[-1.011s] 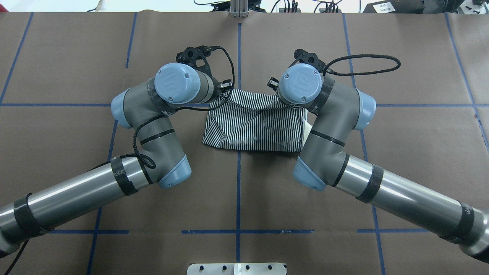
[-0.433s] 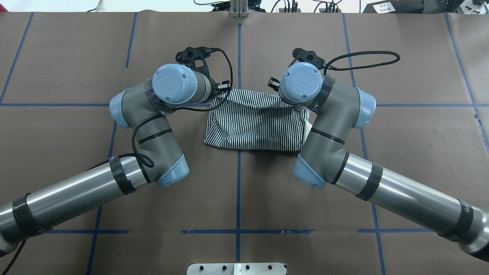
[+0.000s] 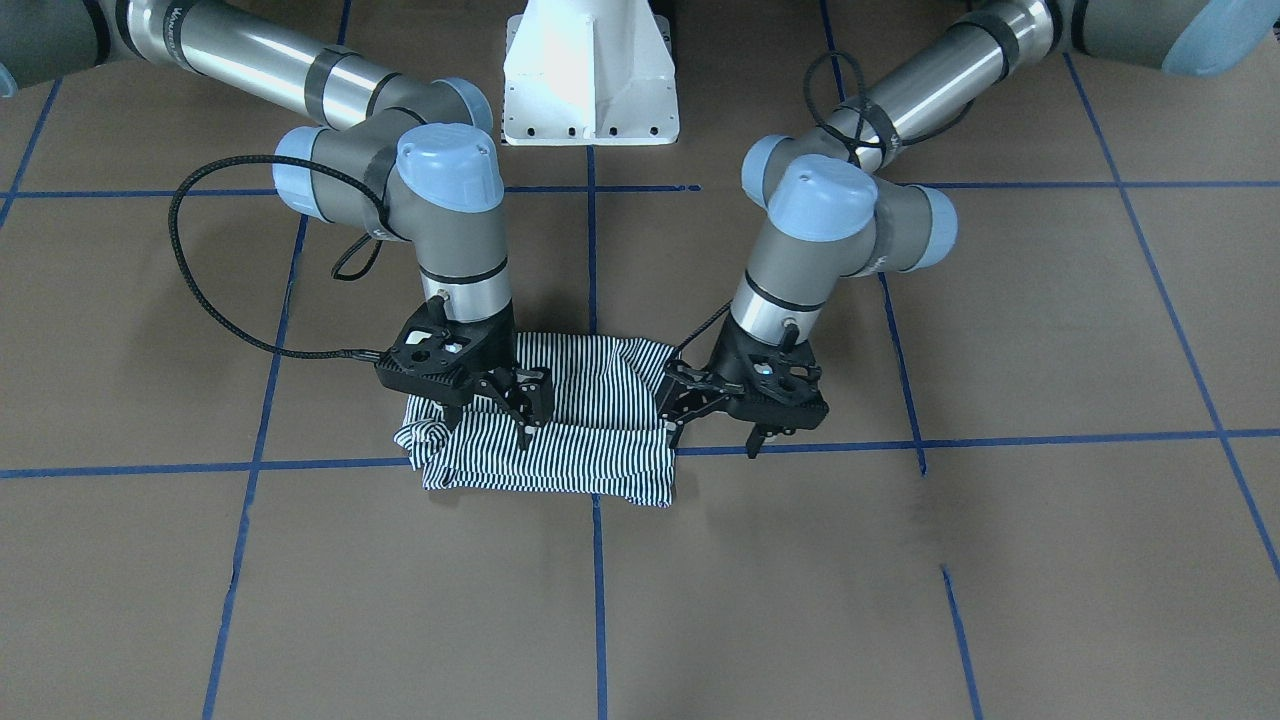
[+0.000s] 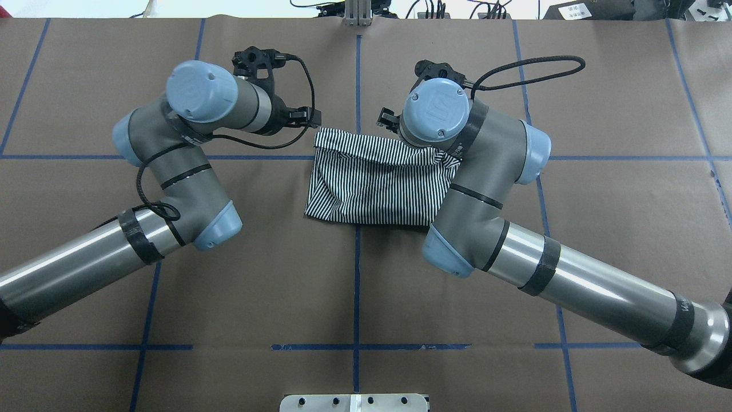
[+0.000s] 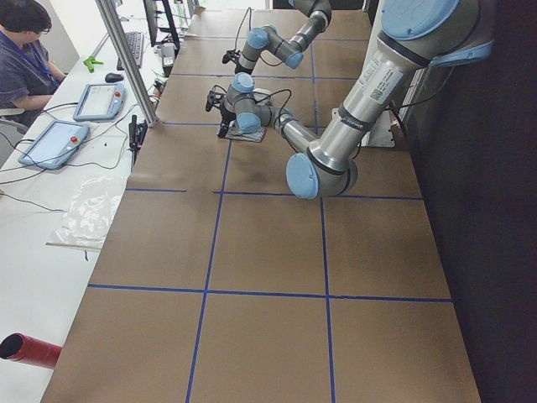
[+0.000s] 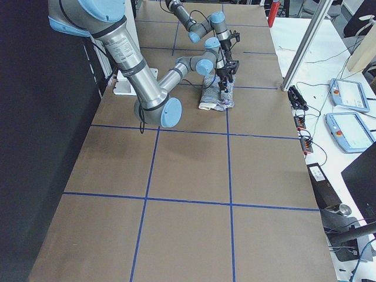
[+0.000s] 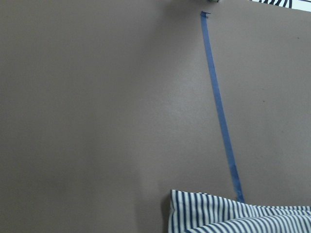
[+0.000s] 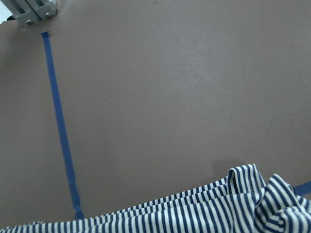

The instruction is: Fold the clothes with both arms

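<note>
Two grippers hang low by the striped shirt in the view that faces the robot. The right gripper is over the cloth with its fingers spread, and nothing looks pinched between them. The left gripper is just beside the shirt's end, over bare table, and its fingers are spread too. The shirt lies folded in a small block in the middle of the table. It has a crumpled corner on the right arm's side.

From overhead, the shirt's edge near the robot looks straight, but the far edge is wavy and puffed up. The left gripper sits just off the far left corner. The right gripper is at the far edge, partly hidden by its own arm.

Both side views show the shirt small and far off, so they add little.

Each wrist camera shows only brown table, blue tape and a bit of striped cloth at the bottom, with no fingers.

I think the fold is nearly done. To finish well, both arms should lift straight up so no finger drags the cloth. Then they should press the puffy edge flat and tuck in the crumpled corner.
</note>
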`<state>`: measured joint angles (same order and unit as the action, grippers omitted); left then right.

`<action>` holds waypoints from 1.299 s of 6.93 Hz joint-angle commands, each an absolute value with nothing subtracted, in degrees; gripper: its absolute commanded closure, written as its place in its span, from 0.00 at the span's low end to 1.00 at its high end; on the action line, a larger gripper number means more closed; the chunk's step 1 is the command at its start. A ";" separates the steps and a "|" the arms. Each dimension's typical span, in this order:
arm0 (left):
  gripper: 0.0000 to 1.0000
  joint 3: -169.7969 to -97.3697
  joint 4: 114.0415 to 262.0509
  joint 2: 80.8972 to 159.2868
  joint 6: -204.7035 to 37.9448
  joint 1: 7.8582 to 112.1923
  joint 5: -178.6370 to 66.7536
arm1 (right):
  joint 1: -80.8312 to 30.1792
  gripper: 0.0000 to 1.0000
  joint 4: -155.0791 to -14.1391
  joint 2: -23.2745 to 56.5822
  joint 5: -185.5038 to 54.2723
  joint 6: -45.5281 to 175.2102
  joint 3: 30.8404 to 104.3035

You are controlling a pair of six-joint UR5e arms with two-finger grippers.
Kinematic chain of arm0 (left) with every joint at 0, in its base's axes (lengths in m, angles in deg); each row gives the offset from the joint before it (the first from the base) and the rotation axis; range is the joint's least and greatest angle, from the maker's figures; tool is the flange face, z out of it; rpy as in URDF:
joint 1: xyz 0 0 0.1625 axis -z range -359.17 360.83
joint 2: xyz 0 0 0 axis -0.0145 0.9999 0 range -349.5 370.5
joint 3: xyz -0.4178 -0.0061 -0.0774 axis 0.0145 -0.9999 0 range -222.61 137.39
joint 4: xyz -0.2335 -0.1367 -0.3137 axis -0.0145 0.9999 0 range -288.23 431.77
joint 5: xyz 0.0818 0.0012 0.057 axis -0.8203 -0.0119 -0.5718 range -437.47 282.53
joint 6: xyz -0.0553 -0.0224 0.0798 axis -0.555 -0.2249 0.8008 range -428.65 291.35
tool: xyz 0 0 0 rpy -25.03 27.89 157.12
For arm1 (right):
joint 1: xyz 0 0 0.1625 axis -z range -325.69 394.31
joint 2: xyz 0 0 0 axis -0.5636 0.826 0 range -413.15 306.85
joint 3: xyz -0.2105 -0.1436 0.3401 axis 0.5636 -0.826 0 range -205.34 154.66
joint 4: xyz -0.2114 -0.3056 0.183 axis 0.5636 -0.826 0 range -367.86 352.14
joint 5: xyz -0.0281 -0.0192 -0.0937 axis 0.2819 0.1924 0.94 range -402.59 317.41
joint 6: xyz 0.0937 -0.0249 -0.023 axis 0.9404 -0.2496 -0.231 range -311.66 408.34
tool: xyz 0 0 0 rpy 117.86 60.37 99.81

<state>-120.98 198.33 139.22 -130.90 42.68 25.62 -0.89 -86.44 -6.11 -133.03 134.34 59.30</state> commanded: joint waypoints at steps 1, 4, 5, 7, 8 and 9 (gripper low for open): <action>0.00 -121.01 200.35 137.41 -128.24 45.12 27.55 | 2.81 0.00 -86.61 -6.75 -130.94 126.70 59.57; 0.00 -121.01 200.44 137.50 -129.29 45.21 27.55 | 5.91 0.00 -89.59 -5.43 -128.90 115.85 59.39; 0.00 -121.10 200.44 137.50 -129.99 45.21 27.55 | 6.87 0.00 -89.60 -4.73 -128.73 115.67 59.13; 0.00 -121.10 200.53 137.41 -130.00 45.21 27.55 | 6.97 0.00 -90.38 -4.46 -128.64 114.45 58.34; 0.00 -121.10 200.53 137.32 -130.00 45.21 27.55 | 6.97 0.00 -90.48 -4.46 -128.64 114.35 58.25; 0.00 -121.10 200.53 137.32 -130.00 45.21 27.55 | 6.88 0.00 -90.39 -4.55 -127.94 114.00 57.55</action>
